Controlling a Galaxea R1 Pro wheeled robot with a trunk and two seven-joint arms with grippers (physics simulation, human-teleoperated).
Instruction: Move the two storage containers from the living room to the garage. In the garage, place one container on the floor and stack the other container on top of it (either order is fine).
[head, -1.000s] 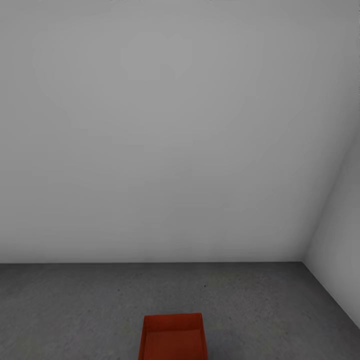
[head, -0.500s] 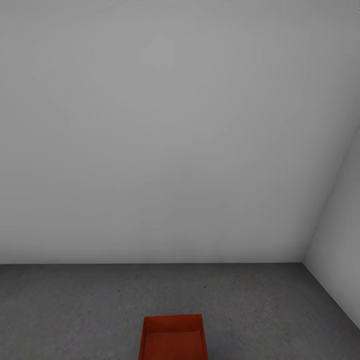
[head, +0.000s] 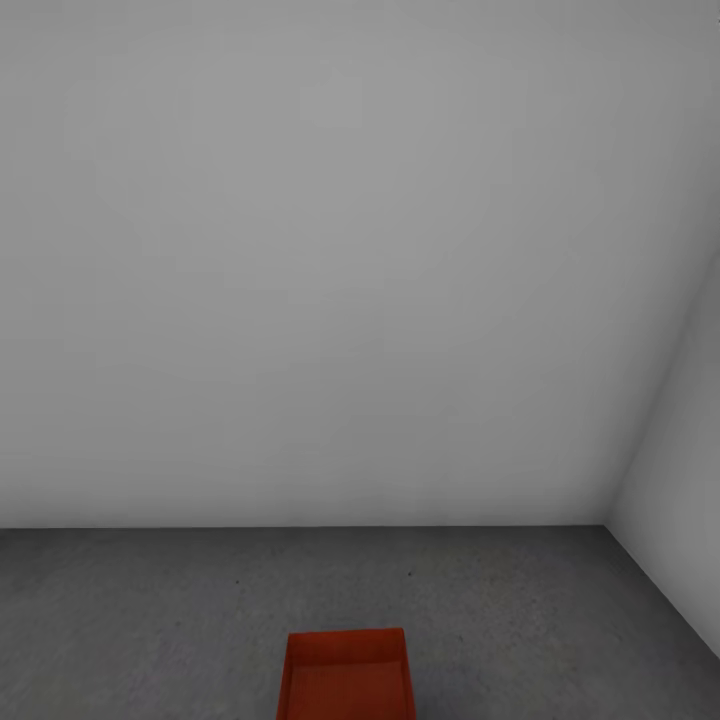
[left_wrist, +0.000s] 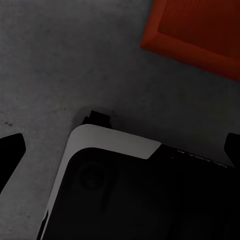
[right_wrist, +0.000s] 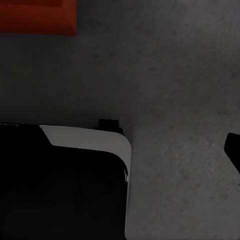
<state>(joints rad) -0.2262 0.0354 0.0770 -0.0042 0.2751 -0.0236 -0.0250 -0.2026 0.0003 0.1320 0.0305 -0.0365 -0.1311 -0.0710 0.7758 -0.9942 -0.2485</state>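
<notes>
- Left gripper (left_wrist: 119, 150): two dark fingertips sit at the far left and far right edges of the left wrist frame, spread wide with nothing between them. It is open and empty, hanging over the robot base (left_wrist: 107, 142).
- Right gripper: one dark fingertip (right_wrist: 234, 149) shows at the right edge of the right wrist frame; its partner is out of view, so I cannot tell whether it is open or closed. Nothing visible in its grasp.
- Storage container (head: 347, 675): orange-red, open-top, resting on the floor (head: 150, 610) at bottom centre of the head frame, lower part cut off by the frame edge. A corner of it shows at upper right of the left wrist frame (left_wrist: 200, 35) and at upper left of the right wrist frame (right_wrist: 37, 16), apart from both grippers.
- Surroundings: white wall (head: 330, 260) fills most of the head frame; a room corner runs down the right side. This reads as the garage.
- Handling judgement: plain thin walls, empty, so likely light and fairly stiff, with smooth, possibly slippery faces. The tapered sides would let a squeeze slide upward. Best hold looks like pinching over the rim on the two long walls, one gripper per side, kept level.
</notes>
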